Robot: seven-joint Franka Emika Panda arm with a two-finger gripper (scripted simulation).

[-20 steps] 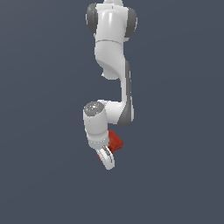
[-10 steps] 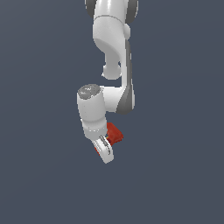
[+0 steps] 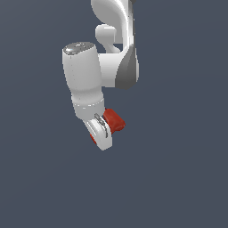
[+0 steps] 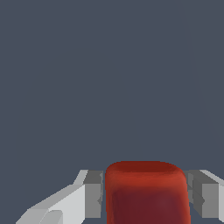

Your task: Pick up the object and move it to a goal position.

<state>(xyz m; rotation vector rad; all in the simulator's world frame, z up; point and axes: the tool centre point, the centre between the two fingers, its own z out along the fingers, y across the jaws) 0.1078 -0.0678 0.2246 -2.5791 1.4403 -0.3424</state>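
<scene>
Your hand (image 3: 100, 133) clamped on the red-orange drill-shaped object (image 3: 114, 120), grey fingers (image 4: 92, 197) pressed to both its sides (wrist view), arm (image 3: 84, 80) hanging against plain grey backdrop

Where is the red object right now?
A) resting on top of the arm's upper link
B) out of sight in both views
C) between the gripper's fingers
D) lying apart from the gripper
C: in the wrist view the red object fills the gap between the two fingers, and in the exterior view it sits at the gripper.
</scene>
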